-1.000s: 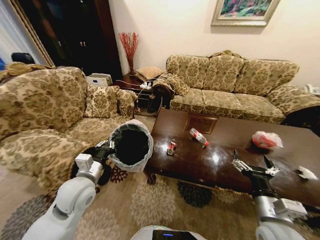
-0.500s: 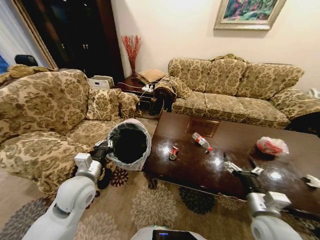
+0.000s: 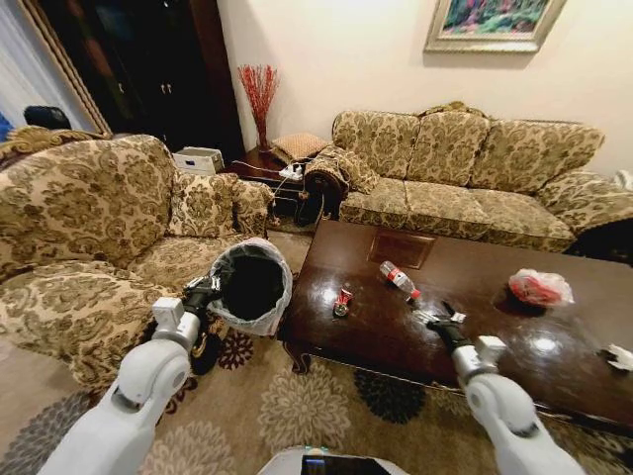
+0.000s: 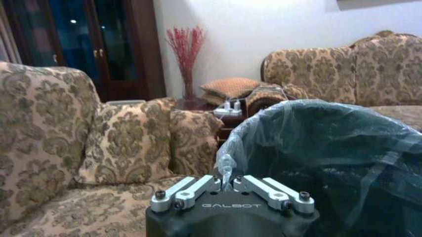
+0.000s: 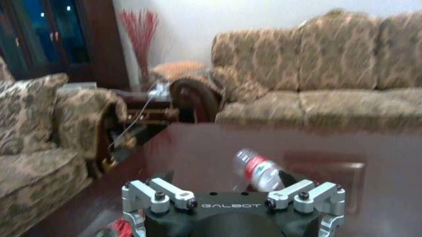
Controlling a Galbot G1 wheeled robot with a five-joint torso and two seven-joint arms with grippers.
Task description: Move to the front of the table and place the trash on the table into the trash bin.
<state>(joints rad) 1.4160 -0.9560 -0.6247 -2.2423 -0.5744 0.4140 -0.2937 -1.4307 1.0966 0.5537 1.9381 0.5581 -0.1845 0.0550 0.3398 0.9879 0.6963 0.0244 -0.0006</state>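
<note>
While my left gripper [image 3: 208, 293] pinches the liner at the rim of the bin [image 3: 251, 285], holding it tilted off the table's [image 3: 396, 332] near left corner with its dark mouth toward me, my right gripper [image 3: 436, 317] reaches out over the glossy top with its jaws spread wide and holding nothing. From the left wrist, the fingers [image 4: 197, 188] sit closed together on the thin plastic at the bin's [image 4: 329, 158] edge. The bottle [image 3: 398, 280] lies on its side just beyond my right gripper, toward the far sofa [image 3: 465, 168]; from the right wrist it [image 5: 258, 171] shows between my parted fingers [image 5: 158, 193], farther off on the dark wood. The crushed red can [image 3: 341, 300] sits to the left of my right gripper, near the table's left end. The bag bundle [image 3: 539, 288] rests well to the right on the table, and the white scrap [image 3: 620, 357] lies at its far right edge. An armchair [image 3: 89, 228] stands to the left of the bin, and a patterned rug [image 3: 307, 406] covers the floor before the table.
</note>
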